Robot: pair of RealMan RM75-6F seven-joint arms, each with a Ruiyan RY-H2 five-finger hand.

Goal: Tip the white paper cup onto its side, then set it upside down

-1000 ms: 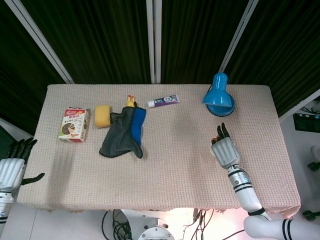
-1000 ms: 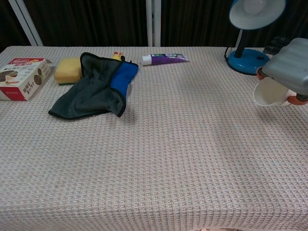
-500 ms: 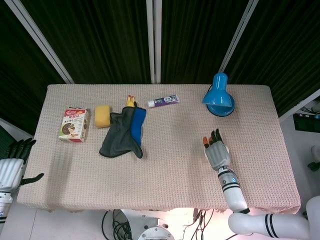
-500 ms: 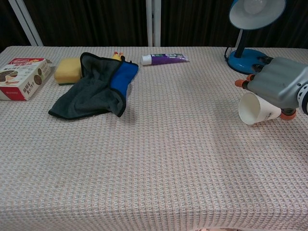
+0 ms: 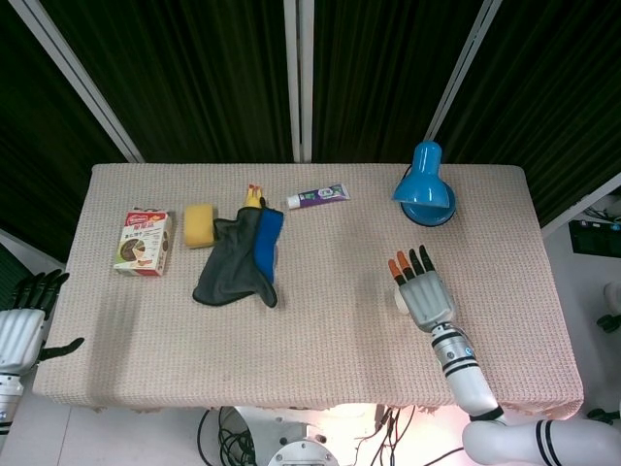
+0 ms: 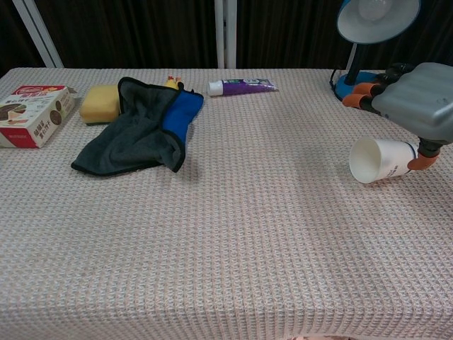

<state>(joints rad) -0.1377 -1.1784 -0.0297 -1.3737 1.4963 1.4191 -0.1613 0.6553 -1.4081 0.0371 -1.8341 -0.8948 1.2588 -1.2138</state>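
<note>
The white paper cup (image 6: 382,159) lies on its side on the table at the right, its open mouth facing left. In the head view only a sliver of the cup (image 5: 399,300) shows beside my right hand (image 5: 423,295). That right hand (image 6: 417,106) hovers just above the cup with its fingers stretched out flat and apart. Its thumb tip sits by the cup's base end, and whether it touches is unclear. Nothing is gripped. My left hand (image 5: 24,320) hangs off the table's left edge, fingers apart, holding nothing.
A blue desk lamp (image 6: 368,42) stands behind the right hand. A purple tube (image 6: 243,86) lies at the back centre. A grey and blue cloth (image 6: 138,127), a yellow sponge (image 6: 99,103) and a small box (image 6: 32,113) sit at the left.
The right hand brought the tilted cup down to the table, then opened. The cup now lies on its side. The left hand has stayed put.
</note>
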